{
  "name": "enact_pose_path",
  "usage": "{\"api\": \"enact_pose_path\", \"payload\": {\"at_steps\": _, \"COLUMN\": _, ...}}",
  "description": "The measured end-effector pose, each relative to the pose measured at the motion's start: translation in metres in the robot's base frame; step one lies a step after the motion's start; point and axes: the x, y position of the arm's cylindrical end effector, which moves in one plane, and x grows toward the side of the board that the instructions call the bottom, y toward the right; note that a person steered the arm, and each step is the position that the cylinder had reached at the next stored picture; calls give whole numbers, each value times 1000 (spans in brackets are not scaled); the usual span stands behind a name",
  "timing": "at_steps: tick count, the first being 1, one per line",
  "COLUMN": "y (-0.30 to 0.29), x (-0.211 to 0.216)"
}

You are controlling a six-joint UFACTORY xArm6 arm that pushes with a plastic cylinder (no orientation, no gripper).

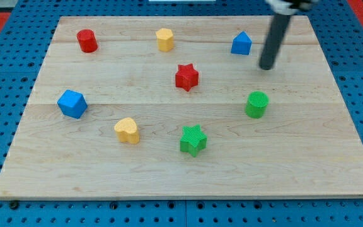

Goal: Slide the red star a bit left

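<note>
The red star lies near the middle of the wooden board, a little above centre. My tip is at the end of the dark rod that comes down from the view's top right. It stands well to the right of the red star and slightly higher in the view, apart from it. The tip is just right of and below the blue pentagon-like block and above the green cylinder, touching neither.
A red cylinder sits at the top left, a yellow hexagon block at the top middle. A blue cube is at the left, a yellow heart and a green star below centre.
</note>
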Motion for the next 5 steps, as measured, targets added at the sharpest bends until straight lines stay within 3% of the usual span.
{"api": "enact_pose_path", "payload": {"at_steps": 2, "y": -126, "x": 22}}
{"api": "enact_pose_path", "payload": {"at_steps": 4, "y": -137, "x": 23}}
{"api": "enact_pose_path", "payload": {"at_steps": 5, "y": -180, "x": 48}}
